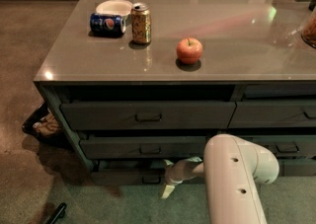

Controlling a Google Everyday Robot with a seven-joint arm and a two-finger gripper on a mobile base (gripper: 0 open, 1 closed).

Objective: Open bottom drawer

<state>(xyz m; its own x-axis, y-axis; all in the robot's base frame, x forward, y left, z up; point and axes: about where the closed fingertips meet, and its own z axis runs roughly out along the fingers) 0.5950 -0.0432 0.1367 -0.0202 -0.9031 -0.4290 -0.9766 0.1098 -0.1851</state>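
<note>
The bottom drawer (123, 176) is the slim dark grey-green front lowest in the left stack, just above the floor. Its small dark pull (150, 180) sits at the centre. My gripper (169, 177) is low in front of this drawer, right beside the pull on its right side, at the end of the white arm (234, 178) that reaches in from the lower right. The arm hides the drawer's right part. A dark gap shows above the drawer front.
Two taller drawers (148, 116) sit above it, and a neighbouring stack (281, 114) is on the right. The counter holds an apple (189, 50), a gold can (141, 23), a lying blue can (107, 23) and a white bowl (113, 7). A dark bin (42, 125) stands at the left.
</note>
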